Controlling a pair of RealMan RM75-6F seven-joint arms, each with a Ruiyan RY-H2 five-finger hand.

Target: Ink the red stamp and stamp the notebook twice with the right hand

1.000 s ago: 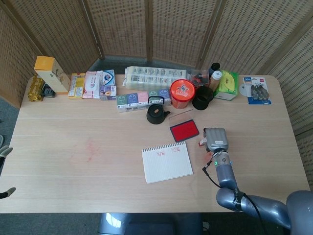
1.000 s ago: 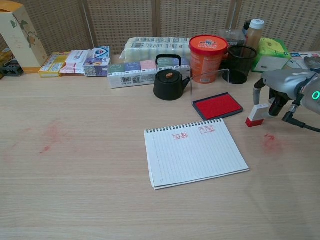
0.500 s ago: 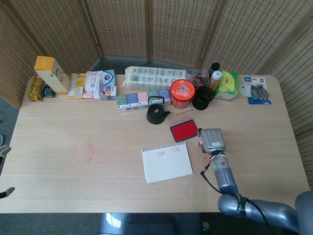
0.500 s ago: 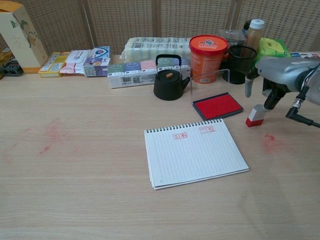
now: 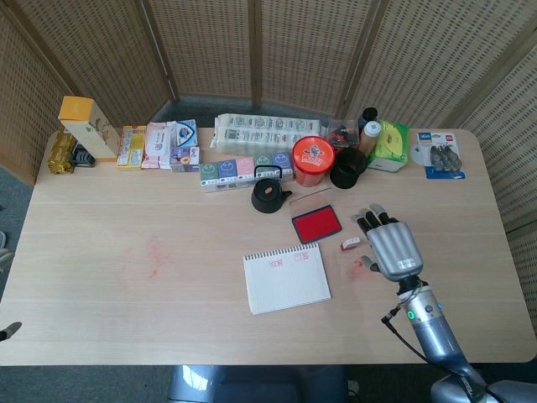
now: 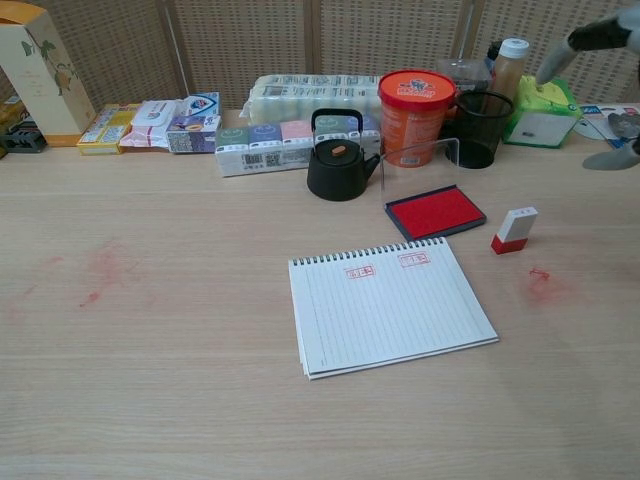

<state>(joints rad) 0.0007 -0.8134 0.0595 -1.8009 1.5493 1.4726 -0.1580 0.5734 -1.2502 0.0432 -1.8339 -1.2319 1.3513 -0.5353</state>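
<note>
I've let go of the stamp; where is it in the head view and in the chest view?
Head view: the stamp stands on the table just right of the ink pad, in front of the right hand's fingertips, apart from them.
Chest view: the stamp stands right of centre, beside the ink pad.
Shared landmark: the ink pad.

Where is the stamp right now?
In the chest view the stamp stands on the table right of the ink pad, beyond the notebook's far right corner. The right hand is off it.
</note>
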